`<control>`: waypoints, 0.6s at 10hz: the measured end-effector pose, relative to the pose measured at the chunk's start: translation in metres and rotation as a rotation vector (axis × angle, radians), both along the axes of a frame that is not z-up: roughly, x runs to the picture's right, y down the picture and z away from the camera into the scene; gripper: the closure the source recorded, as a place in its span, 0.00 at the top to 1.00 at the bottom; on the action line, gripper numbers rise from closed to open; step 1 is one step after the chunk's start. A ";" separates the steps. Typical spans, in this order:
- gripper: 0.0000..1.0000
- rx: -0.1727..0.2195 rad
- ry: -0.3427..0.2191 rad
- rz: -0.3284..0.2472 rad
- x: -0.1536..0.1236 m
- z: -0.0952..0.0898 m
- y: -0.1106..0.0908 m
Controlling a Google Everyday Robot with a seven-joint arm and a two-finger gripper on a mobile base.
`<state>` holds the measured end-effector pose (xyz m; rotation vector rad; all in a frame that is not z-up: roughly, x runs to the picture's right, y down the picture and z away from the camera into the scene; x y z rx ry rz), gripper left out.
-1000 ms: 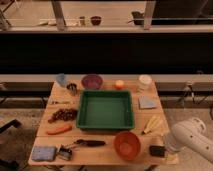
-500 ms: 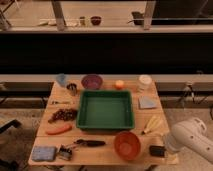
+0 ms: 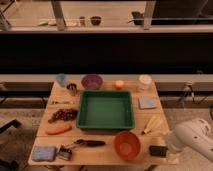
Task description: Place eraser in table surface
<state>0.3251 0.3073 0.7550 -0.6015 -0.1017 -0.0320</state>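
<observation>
The gripper (image 3: 168, 148) is sitting over the front right corner of the table surface (image 3: 105, 154), at the end of the white arm (image 3: 195, 139) reaching in from four o'clock. It is open and not clasping anything. The black eraser (image 3: 157, 150) is lying flat on the wood at the gripper's nine o'clock, right against it. The orange-brown bowl (image 3: 127, 145) is standing near the eraser's nine o'clock. The green tray (image 3: 106, 122) is resting mid-table at the bowl's eleven o'clock, and the grey square pad (image 3: 148, 102) is lying at the eraser's twelve o'clock, well apart.
</observation>
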 end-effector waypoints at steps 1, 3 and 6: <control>0.80 0.001 0.003 0.007 0.002 0.000 0.000; 0.80 -0.001 0.009 0.016 0.006 0.001 0.002; 0.78 -0.038 0.004 0.015 0.009 0.008 0.006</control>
